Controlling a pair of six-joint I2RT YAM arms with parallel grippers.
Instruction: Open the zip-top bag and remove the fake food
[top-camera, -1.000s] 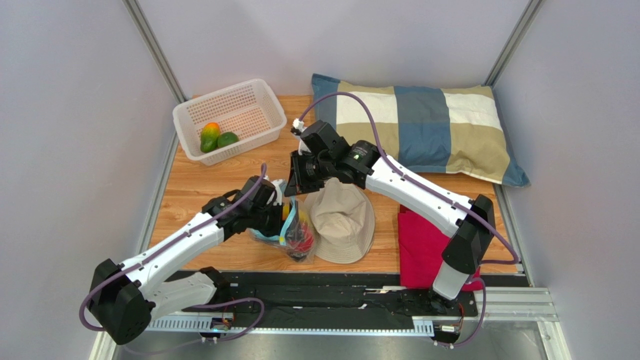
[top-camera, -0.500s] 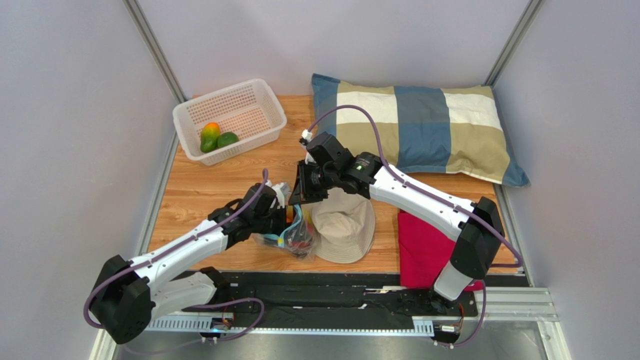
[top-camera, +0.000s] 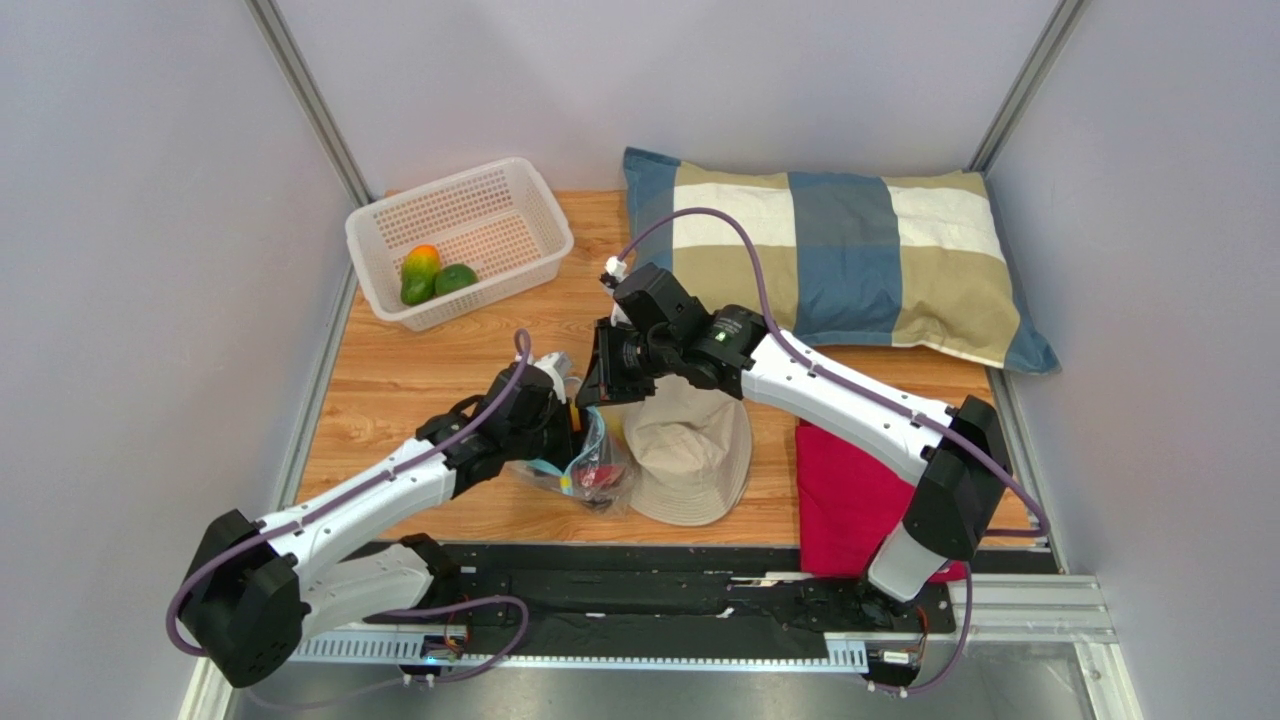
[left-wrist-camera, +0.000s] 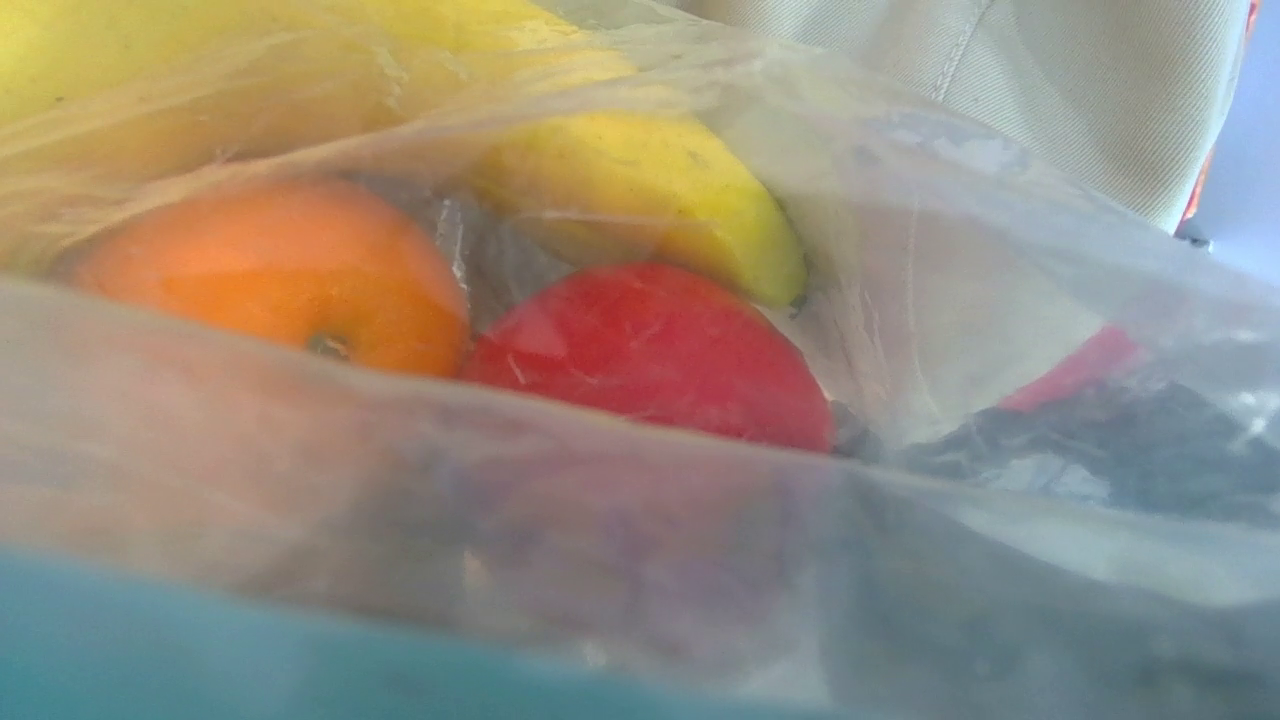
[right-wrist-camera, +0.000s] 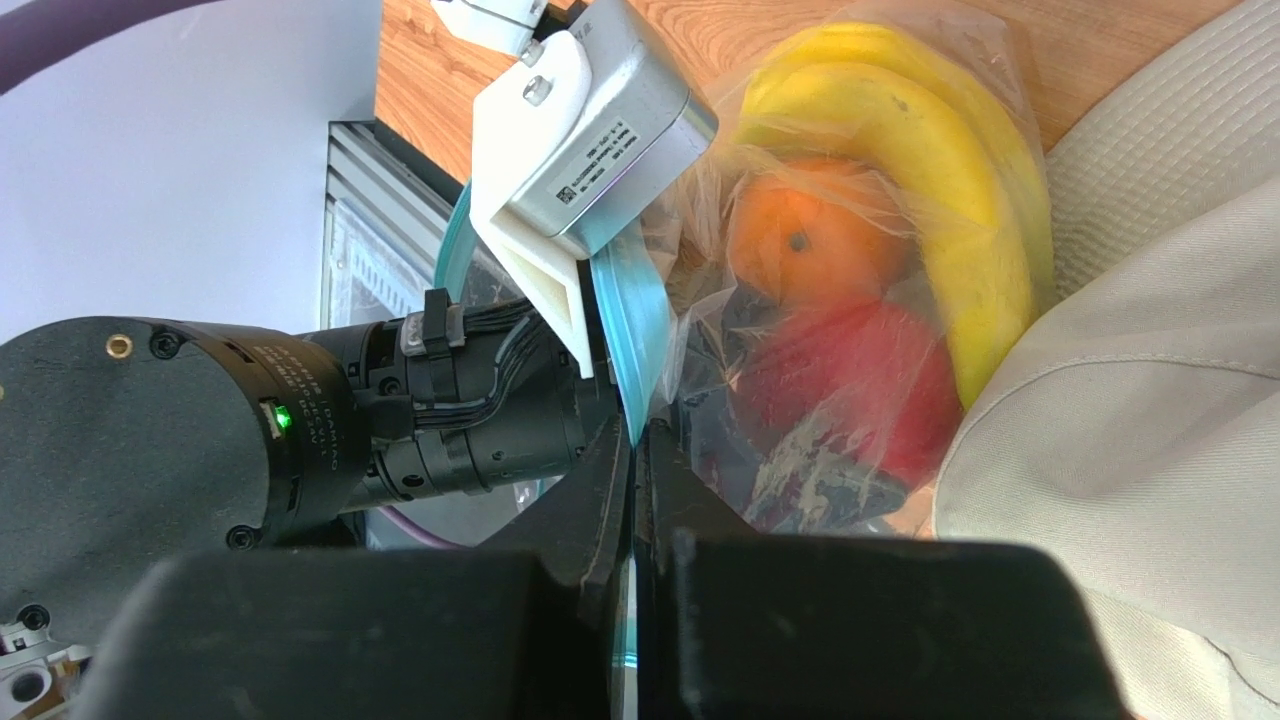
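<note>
Right gripper (right-wrist-camera: 631, 450) sits at the lower centre of its own wrist view, its black jaws pressed together on the light blue zip strip (right-wrist-camera: 628, 338), which rises out of them as a thin band. Just up and left, the left gripper (right-wrist-camera: 579, 300) shows its white camera bracket beside that strip. Its fingers are hidden, so I judge rather than see that they are open inside the bag. To the right of both, the zip-top bag (right-wrist-camera: 819, 473) hangs as clear, crinkled film, touching the beige bucket hat (right-wrist-camera: 1142, 375) at the right edge. Inside is the fake food not yet out: a yellow banana (right-wrist-camera: 917, 165), an orange (right-wrist-camera: 804, 240) and a red apple (right-wrist-camera: 864, 383). In the overhead view a mango (top-camera: 421, 270) and a green fruit (top-camera: 454, 279) lie in the white mesh basket (top-camera: 439, 189) at upper left. The film looks thin, floppy and slick, with nothing to push against. The strip is the only stiff part, so each lip is best held there and drawn squarely apart. The fruits look light, hard and glossy, likely to squirt from a pinch; the banana offers the narrowest span to grasp.
</note>
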